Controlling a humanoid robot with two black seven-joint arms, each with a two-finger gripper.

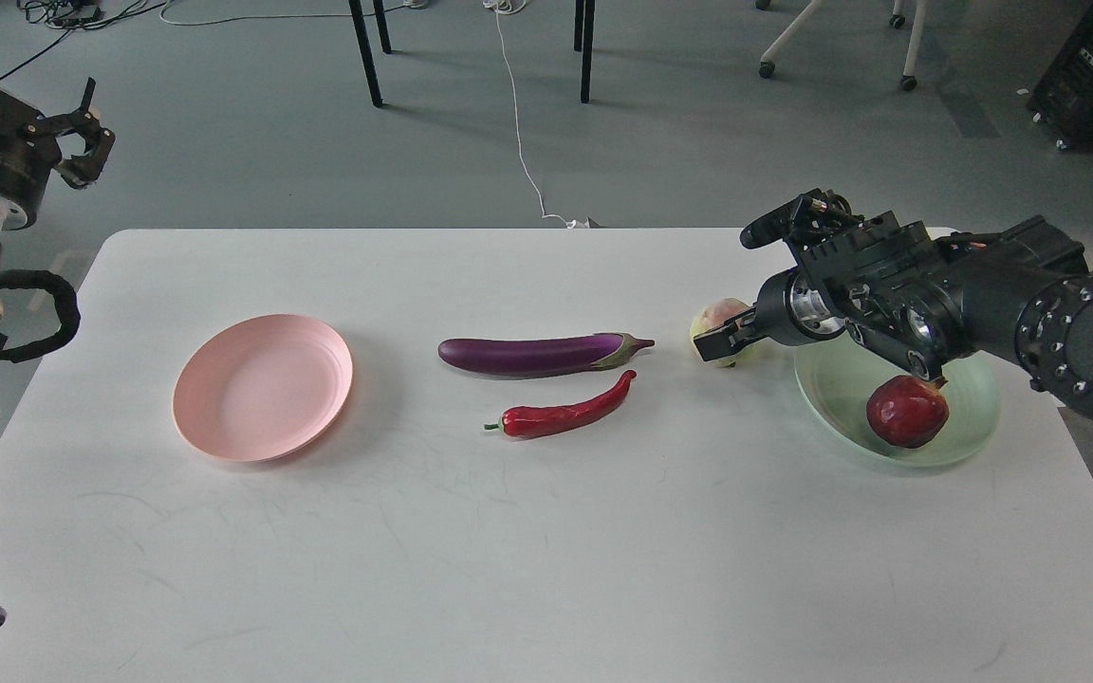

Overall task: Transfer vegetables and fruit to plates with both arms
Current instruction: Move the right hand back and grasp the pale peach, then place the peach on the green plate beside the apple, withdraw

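Trouble could start at the right gripper [734, 285], which reaches out over the pale yellow-green fruit [719, 323]. One finger [722, 334] lies low against the fruit and the other finger is hidden from view, but the claw is spread wide, with the fruit next to the low finger and not squeezed. You should watch that round fruit, because it sits on the table [546, 550] just beside the rim of the mint green plate [969, 417], and a round thing rolls if a finger bumps it. It could roll toward the eggplant [537, 354], which lies near the middle of the table with the red chili [567, 414] just below it. If you close the claw too far to one side, the fruit may pop out. The pomegranate [907, 410] already rests in the green plate, under the thick part of your right arm, so a low swing of that arm could knock it or tip the plate. The pink plate [264, 387] sits bare on the left side, well apart from both vegetables. Your left gripper [82, 133] hangs up high past the table corner, and its fingers look parted with nothing between them. The eggplant is long and shiny, so it may slip or tilt if you grab it near one end.
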